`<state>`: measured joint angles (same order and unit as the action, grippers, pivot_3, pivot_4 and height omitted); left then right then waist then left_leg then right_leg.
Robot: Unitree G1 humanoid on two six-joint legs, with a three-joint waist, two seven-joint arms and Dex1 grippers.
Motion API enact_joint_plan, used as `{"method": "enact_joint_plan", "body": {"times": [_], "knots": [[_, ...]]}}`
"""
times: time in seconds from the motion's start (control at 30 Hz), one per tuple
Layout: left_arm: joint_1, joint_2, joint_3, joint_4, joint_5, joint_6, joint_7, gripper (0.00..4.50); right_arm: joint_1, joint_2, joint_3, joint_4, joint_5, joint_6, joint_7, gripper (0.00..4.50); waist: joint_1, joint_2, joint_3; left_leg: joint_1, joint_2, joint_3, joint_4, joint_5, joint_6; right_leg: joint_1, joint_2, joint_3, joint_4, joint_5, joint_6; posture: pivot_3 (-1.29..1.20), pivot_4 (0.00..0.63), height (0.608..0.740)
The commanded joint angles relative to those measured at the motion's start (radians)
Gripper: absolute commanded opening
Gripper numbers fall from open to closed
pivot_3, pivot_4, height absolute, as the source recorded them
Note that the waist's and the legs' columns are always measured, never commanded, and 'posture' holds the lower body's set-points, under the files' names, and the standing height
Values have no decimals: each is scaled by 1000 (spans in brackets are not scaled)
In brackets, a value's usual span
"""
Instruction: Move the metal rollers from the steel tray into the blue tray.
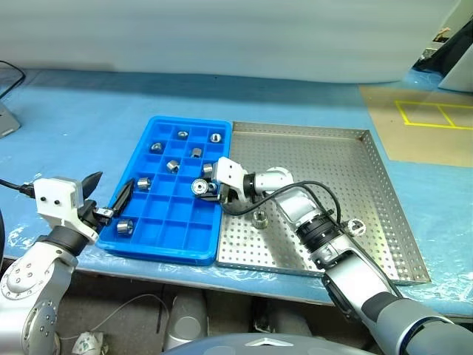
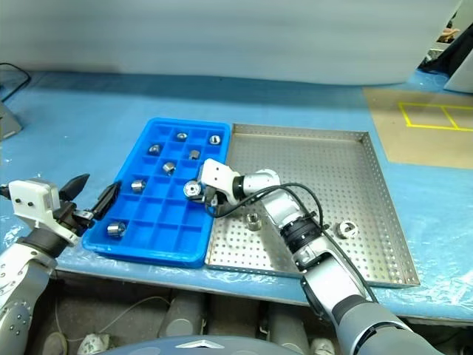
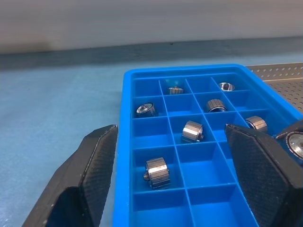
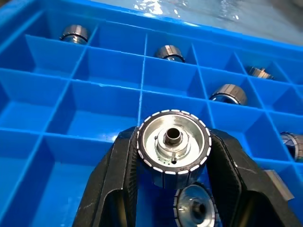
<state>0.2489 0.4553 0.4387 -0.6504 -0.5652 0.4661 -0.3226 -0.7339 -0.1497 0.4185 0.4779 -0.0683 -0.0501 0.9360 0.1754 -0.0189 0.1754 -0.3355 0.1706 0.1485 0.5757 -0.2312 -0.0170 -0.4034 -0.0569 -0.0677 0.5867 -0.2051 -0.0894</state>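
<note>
1. Left gripper (image 1: 109, 191) hovers off the blue tray's (image 1: 164, 239) left edge, fingers spread wide, holding nothing; keep it clear.
2. Blue tray already holds several metal rollers (image 1: 172, 166) in separate compartments.
3. Right gripper (image 4: 173, 156) pinches one roller (image 4: 173, 147) over the tray's right-edge compartments; another roller sits just beneath, so I'd shift to an empty cell and lower before letting go.
4. Two rollers remain on the steel tray (image 1: 355, 177), near its front edge.

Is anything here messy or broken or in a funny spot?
Nothing looks broken or spilled. Two metal rollers sit on the steel tray because they haven't been moved yet. The others sit in compartments of the blue tray, and the right end effector holds one roller above it.
</note>
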Motion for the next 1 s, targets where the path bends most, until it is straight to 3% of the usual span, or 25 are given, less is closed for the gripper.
{"method": "enact_joint_plan", "body": {"times": [0.03,0.43,0.63,1.0], "knots": [[-11,1,2,-13,1,-10,0,3794,-18,-12,12,21,-37,-53,-10,1640,-1,0,0,0,0,0,0,0,0,0,0,0,0,0,0,322,150,740],[-58,-10,-62,54,37,-47,-30,3794,-59,-76,69,-1,-80,21,119,1640,0,0,0,1,0,0,0,0,0,2,0,0,0,0,0,302,150,740],[-75,-15,-81,98,57,-77,-51,3794,-140,-54,89,44,-115,58,103,1640,-1,0,0,2,0,0,0,0,0,2,0,0,1,0,0,290,150,740],[-142,-43,-144,117,69,-85,-49,3794,-336,-66,186,139,-182,208,294,1640,-1,0,0,0,0,0,1,0,0,1,0,0,1,0,0,265,150,740]]}}
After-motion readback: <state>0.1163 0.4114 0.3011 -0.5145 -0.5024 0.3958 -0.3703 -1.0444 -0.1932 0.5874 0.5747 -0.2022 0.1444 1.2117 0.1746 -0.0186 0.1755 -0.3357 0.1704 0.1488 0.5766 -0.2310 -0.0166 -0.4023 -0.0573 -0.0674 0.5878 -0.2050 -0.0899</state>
